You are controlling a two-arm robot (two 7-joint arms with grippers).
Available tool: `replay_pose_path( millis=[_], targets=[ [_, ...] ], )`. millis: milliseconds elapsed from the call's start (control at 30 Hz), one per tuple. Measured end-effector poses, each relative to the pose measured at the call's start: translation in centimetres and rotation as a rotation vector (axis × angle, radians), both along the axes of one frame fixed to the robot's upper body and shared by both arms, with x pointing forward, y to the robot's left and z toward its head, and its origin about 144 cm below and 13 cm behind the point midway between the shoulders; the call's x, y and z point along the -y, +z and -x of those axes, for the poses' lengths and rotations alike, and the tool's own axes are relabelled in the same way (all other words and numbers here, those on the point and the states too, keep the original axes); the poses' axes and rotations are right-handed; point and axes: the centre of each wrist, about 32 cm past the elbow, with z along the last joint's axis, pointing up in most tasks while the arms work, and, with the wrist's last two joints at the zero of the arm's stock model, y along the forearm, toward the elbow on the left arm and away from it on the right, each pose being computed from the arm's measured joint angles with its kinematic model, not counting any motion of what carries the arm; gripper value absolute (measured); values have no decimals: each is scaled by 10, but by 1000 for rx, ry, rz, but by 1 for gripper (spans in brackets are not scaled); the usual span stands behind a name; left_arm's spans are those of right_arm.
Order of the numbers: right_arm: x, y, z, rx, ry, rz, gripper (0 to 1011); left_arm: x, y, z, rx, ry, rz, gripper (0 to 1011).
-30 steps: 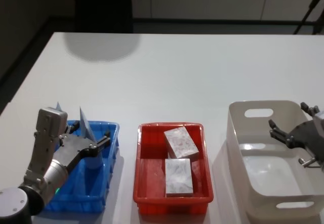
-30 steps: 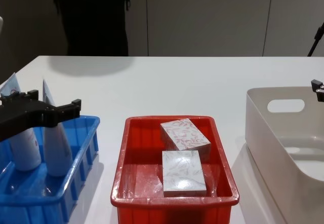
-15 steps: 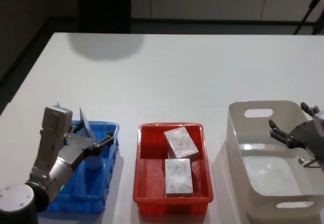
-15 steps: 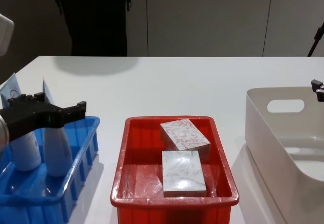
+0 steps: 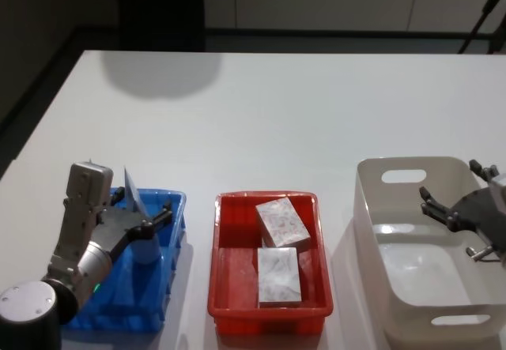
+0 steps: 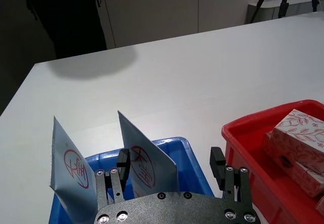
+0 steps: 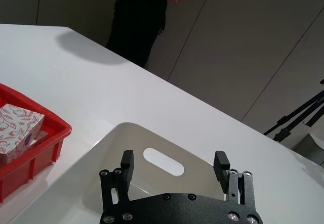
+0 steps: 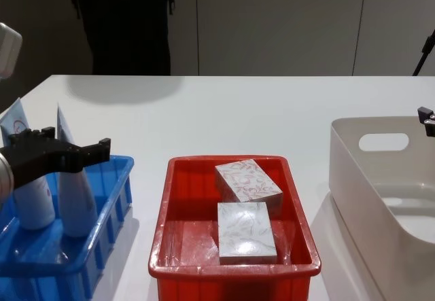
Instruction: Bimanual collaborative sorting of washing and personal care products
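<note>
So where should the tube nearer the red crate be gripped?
Probably on its upper body, just below the crimped end, coming from above. The tube stands upright, crimp up, in the blue crate, whose walls flank its lower part. Its flat faces suit the left gripper's open fingers.

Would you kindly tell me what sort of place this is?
Probably a robotics lab: a white table with a blue crate, red crate and tub, a tripod behind, the left gripper over the blue crate, the right gripper over the tub.
</note>
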Motion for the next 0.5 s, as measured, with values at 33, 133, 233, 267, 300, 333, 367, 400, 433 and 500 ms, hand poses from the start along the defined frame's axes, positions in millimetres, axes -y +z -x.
replay_pose_path(
  millis=[33, 133, 233, 267, 300, 333, 367, 400, 433, 500],
  targets=[
    [0, 0, 0, 0, 0, 0, 1001, 0, 0, 0, -1, 1, 0, 1001],
    [0, 0, 0, 0, 0, 0, 1001, 0, -1, -2, -5, 4, -2, 1001],
    [0, 0, 0, 0, 0, 0, 1001, 0, -2, -3, -8, 5, -3, 1001],
    [0, 0, 0, 0, 0, 0, 1001, 0, -2, -4, -9, 5, -4, 1001],
    [0, 0, 0, 0, 0, 0, 1001, 0, -3, -4, -10, 5, -4, 1001],
    [0, 0, 0, 0, 0, 0, 1001, 1, -3, -5, -11, 5, -3, 1001],
    [0, 0, 0, 0, 0, 0, 1001, 1, -3, -5, -11, 6, -3, 1001],
    [0, 0, 0, 0, 0, 0, 1001, 1, -3, -5, -12, 6, -2, 1001],
    [0, 0, 0, 0, 0, 0, 1001, 2, -4, -6, -13, 6, -1, 1001],
    [0, 0, 0, 0, 0, 0, 1001, 2, -4, -7, -14, 7, -1, 1001]
  ],
)
